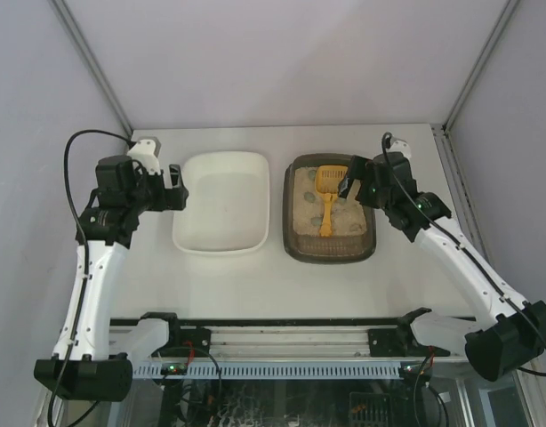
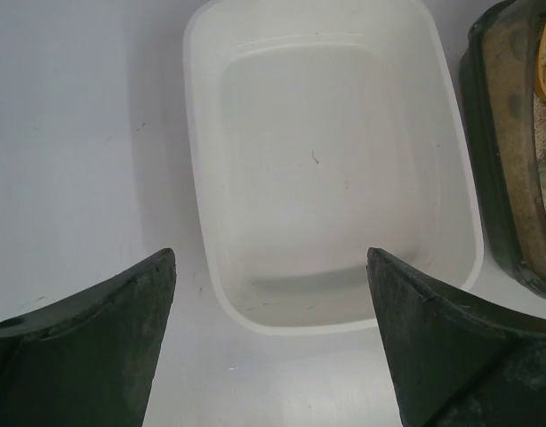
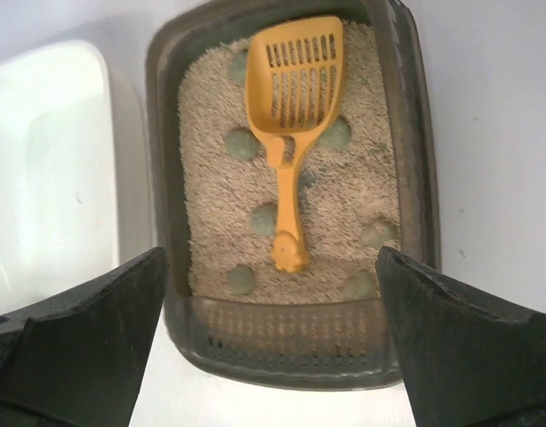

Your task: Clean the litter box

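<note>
The dark brown-grey litter box [image 1: 331,253] stands right of centre, filled with beige litter. An orange slotted scoop [image 1: 326,189] lies in it, head toward the far end. Several grey-green clumps [image 3: 242,143] sit in the litter around the scoop [image 3: 286,156]. My right gripper [image 1: 351,178] is open and empty, hovering over the box's far right part. In the right wrist view the gripper [image 3: 268,253] frames the box's perforated end [image 3: 291,351]. My left gripper [image 1: 180,189] is open and empty at the left edge of the white tub. The box's rim [image 2: 495,178] shows in the left wrist view.
An empty white tub [image 1: 221,250] stands just left of the litter box, also seen in the left wrist view [image 2: 198,178] and the right wrist view [image 3: 42,178]. Grey walls close the table's back and sides. A rail [image 1: 282,331] runs along the near edge.
</note>
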`<act>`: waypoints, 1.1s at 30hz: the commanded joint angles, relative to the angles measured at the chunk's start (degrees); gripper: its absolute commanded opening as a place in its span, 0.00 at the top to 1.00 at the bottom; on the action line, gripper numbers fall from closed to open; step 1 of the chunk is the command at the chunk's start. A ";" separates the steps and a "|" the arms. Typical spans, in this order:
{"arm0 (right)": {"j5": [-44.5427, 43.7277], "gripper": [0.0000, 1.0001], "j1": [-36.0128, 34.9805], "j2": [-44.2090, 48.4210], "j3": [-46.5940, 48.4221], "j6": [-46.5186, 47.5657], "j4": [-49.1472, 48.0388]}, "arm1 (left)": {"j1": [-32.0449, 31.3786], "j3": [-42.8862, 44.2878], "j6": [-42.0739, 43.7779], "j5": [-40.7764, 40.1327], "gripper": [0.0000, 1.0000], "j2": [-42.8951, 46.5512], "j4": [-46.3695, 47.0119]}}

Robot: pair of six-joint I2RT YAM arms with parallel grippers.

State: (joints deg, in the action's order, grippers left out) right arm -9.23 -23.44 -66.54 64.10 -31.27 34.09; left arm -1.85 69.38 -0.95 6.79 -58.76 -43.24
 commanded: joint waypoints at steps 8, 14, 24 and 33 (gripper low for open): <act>-1.51 0.00 -0.58 10.74 -4.54 1.68 -24.93 | -0.28 -3.44 -2.69 1.56 0.08 4.41 2.84; 8.50 0.07 1.19 11.72 -5.91 8.19 -24.93 | -0.34 -3.31 -3.00 2.66 0.08 3.61 2.98; 6.64 0.30 2.69 6.54 -5.53 6.19 -2.34 | -0.48 4.25 -3.08 -9.21 0.00 -3.25 0.40; 12.14 0.42 2.40 -5.64 -8.20 1.80 -8.39 | -5.13 8.97 -8.52 -6.16 0.00 -5.71 4.77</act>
State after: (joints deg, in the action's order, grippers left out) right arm 0.32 -20.86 -66.39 55.75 -26.48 30.20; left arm -3.79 74.24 -6.57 0.64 -66.17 -42.70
